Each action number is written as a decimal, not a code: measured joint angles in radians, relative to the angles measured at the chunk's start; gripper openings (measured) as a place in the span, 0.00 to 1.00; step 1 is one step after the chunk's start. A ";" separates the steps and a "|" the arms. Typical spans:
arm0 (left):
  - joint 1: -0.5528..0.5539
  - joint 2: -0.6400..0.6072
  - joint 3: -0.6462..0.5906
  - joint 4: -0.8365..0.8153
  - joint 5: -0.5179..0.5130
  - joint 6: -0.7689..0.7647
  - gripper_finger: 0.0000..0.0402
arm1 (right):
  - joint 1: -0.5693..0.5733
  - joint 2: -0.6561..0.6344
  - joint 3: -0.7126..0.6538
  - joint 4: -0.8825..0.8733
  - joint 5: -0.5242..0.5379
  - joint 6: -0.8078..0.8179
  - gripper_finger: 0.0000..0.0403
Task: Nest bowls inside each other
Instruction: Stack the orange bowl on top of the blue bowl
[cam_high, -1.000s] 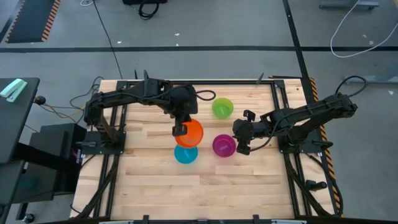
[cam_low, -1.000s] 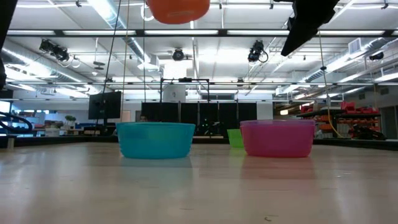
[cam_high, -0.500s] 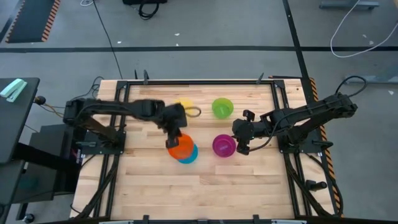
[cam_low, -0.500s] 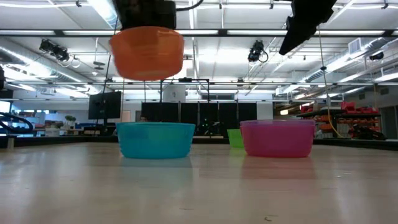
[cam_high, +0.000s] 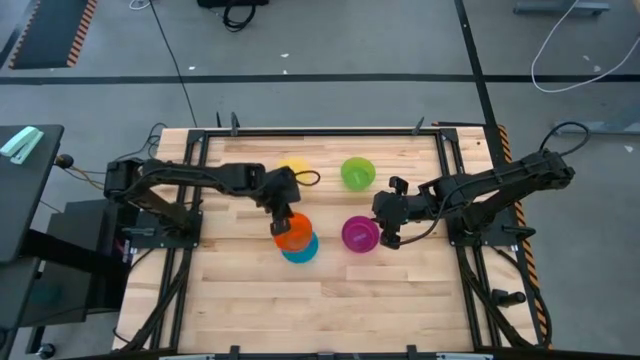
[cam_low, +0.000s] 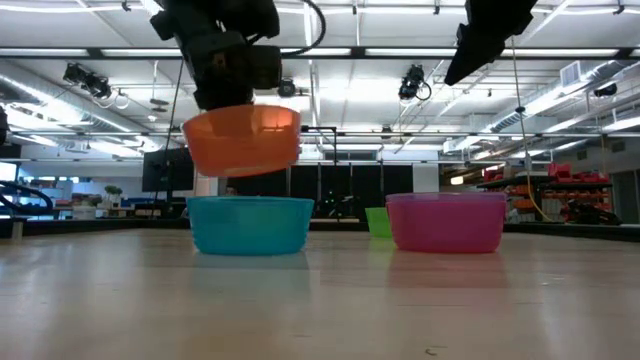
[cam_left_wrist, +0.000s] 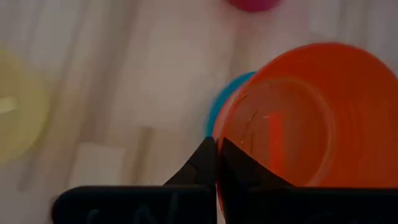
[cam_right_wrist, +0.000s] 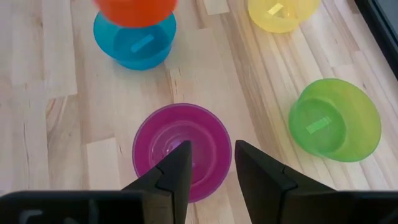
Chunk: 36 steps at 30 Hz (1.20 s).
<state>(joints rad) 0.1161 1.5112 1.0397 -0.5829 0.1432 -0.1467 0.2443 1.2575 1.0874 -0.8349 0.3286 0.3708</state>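
So we're mid-stack: the left gripper (cam_high: 281, 212) is clamped on the rim of the orange bowl (cam_low: 242, 141) and has it hanging in the air just over the blue bowl (cam_low: 250, 224), not touching it yet. Seen from above, the orange one overlaps the blue but sits a bit toward 11 o'clock of it, so I'd guess the next move needs a small nudge toward 5 o'clock to centre it, then a straight drop and a release. It also looks slightly tilted in the low view, so it might catch the blue rim if it comes down crooked.

Relative to the gripper, the orange bowl hangs at about 5 o'clock, with the fingers (cam_left_wrist: 214, 163) pinching its wall on the near edge.

Over on the other side, the right gripper (cam_right_wrist: 209, 164) hovers with its fingers apart, right above the pink-magenta bowl (cam_right_wrist: 181, 147), holding nothing. The green bowl (cam_high: 357, 173) and yellow bowl (cam_high: 296, 167) sit on the table (cam_high: 400, 300) toward 12 o'clock, both untouched.
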 joint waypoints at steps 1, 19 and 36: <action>0.006 0.011 0.001 0.008 0.001 0.000 0.02 | 0.000 0.000 0.000 -0.001 0.000 0.000 0.32; 0.022 0.184 0.000 0.015 0.061 0.000 0.02 | -0.021 0.000 0.000 0.015 0.000 -0.008 0.32; 0.022 0.177 0.023 0.033 0.064 -0.008 0.10 | -0.029 0.000 0.000 0.014 0.000 -0.004 0.32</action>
<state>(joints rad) 0.1383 1.6886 1.0626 -0.5503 0.2073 -0.1543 0.2157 1.2575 1.0874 -0.8211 0.3286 0.3668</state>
